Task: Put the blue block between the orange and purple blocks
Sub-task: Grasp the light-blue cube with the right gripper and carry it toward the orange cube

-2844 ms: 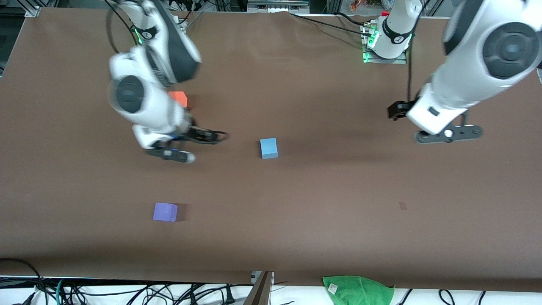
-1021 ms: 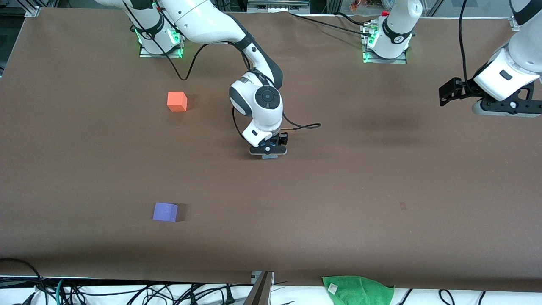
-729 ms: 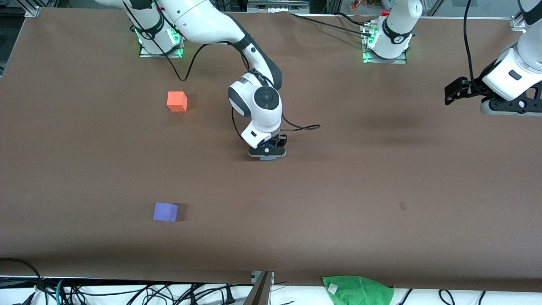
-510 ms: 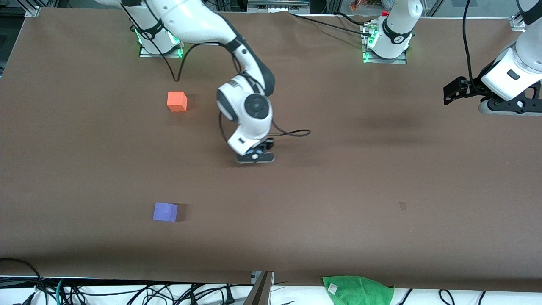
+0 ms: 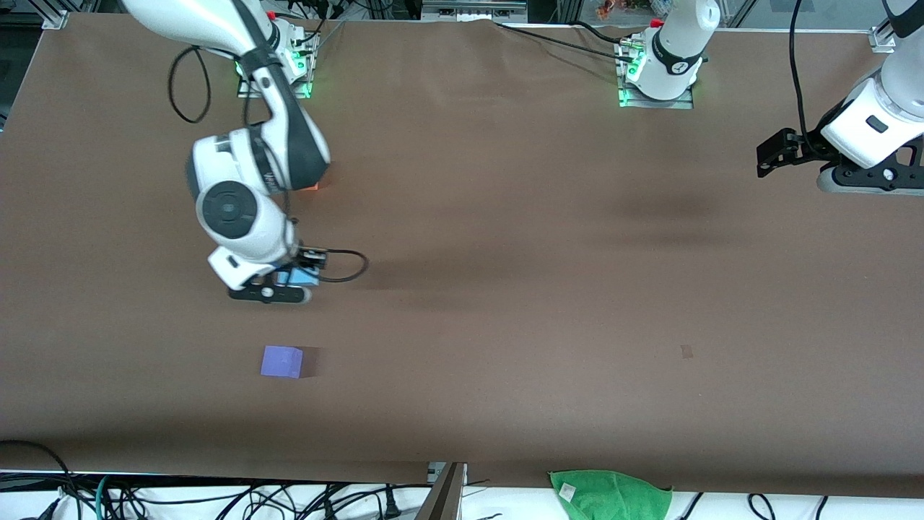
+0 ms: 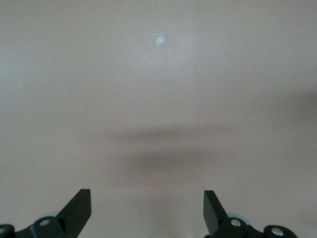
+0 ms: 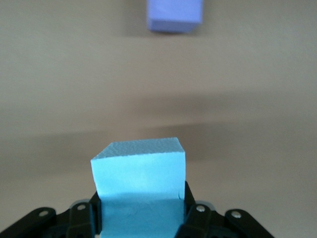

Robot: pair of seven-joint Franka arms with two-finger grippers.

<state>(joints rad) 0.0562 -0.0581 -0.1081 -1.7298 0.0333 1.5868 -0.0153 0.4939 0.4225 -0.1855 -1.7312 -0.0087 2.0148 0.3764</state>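
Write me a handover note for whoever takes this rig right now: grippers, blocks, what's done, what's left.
Right gripper: shut on the blue block, over the table between the other two cubes.
Left gripper: open, waiting at its own end of the table.
Purple block: nearer the front camera. Orange block: mostly hidden by the right arm.
Done: pickup and carry.
Left: lower and release between them.

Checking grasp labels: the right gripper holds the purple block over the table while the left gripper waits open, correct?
Not quite. The right gripper holds the blue block, as the right wrist view shows; the purple block lies on the table. The left gripper waits open.
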